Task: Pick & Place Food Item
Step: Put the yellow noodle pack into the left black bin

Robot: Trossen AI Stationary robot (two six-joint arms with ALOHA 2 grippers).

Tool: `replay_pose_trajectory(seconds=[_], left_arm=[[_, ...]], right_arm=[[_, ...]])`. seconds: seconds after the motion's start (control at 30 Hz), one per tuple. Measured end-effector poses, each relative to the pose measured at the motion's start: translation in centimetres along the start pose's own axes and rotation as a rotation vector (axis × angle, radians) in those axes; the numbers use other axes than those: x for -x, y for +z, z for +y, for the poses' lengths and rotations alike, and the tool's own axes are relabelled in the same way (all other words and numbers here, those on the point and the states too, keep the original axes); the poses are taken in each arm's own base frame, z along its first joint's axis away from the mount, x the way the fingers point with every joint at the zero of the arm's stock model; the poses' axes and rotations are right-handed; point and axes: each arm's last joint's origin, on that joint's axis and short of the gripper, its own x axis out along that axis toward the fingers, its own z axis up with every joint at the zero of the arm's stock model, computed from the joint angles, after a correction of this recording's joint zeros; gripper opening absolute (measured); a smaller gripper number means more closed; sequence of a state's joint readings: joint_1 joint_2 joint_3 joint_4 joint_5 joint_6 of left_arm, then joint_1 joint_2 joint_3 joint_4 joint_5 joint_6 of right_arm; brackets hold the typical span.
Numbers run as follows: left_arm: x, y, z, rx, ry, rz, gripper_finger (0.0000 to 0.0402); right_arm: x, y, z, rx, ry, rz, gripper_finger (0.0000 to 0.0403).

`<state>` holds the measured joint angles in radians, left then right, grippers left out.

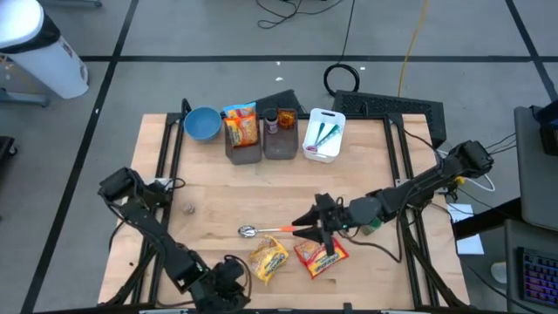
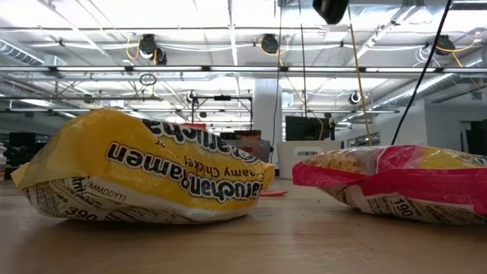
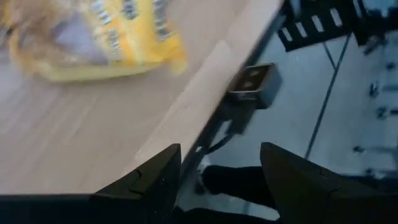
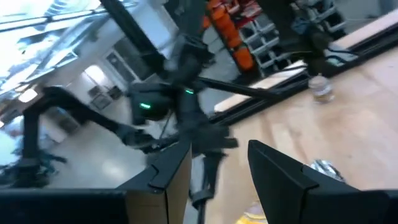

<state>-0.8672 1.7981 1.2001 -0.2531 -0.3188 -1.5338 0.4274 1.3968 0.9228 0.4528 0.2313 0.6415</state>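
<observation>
Two ramen packets lie flat on the wooden table near its front edge: a yellow one (image 1: 268, 259) (image 2: 144, 171) and, to its right, a red one (image 1: 320, 255) (image 2: 396, 183). My left gripper (image 1: 234, 277) (image 3: 217, 152) hovers at the table's near edge, just left of the yellow packet (image 3: 93, 37). It is open with nothing between its fingers. My right gripper (image 1: 301, 225) (image 4: 217, 149) hangs above the table just beyond the red packet, pointing toward the table's left. It is open and holds nothing.
A spoon (image 1: 270, 229) with an orange handle lies just behind the packets. Along the far edge stand a blue bowl (image 1: 201, 123), a dark bin holding another packet (image 1: 242, 131), a second dark bin (image 1: 281, 131) and a white tray (image 1: 323, 135). A small round object (image 1: 188, 208) lies at the left.
</observation>
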Motion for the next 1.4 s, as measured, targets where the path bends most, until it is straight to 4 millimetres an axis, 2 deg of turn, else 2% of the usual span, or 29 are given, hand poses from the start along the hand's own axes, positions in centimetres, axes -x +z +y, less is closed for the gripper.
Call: replay_pose_trajectory(seconds=[0.17,0.27,0.37,0.5,0.8,0.97,1.4], left_arm=[[-0.7,-2.6,3.9,0.217,-0.039,-0.019,0.0230],[0.5,-4.4,5.6,0.372,-0.223,-0.172,0.0230],[1.9,-4.9,7.2,0.433,-0.339,-0.335,0.0230],[2.8,-4.1,7.5,0.485,-0.366,-0.380,0.0230],[0.7,-0.2,8.6,0.525,-0.188,-0.255,0.0230],[0.3,0.6,9.1,0.545,-0.123,-0.193,0.0230],[-0.4,1.5,10.3,0.541,0.006,-0.164,0.0230]], right_arm=[[0.1,0.0,0.2,-0.017,0.084,-0.012,0.0155],[0.2,0.0,0.3,-0.042,0.108,-0.004,0.0155],[0.2,0.0,0.5,-0.038,0.118,-0.015,0.0155],[0.2,0.0,0.5,-0.039,0.116,-0.014,0.0155],[0.2,0.0,0.5,-0.033,0.111,-0.019,0.0155],[0.2,0.0,0.5,-0.032,0.110,-0.019,0.0155],[0.2,0.0,0.4,0.011,0.106,-0.017,0.0155]])
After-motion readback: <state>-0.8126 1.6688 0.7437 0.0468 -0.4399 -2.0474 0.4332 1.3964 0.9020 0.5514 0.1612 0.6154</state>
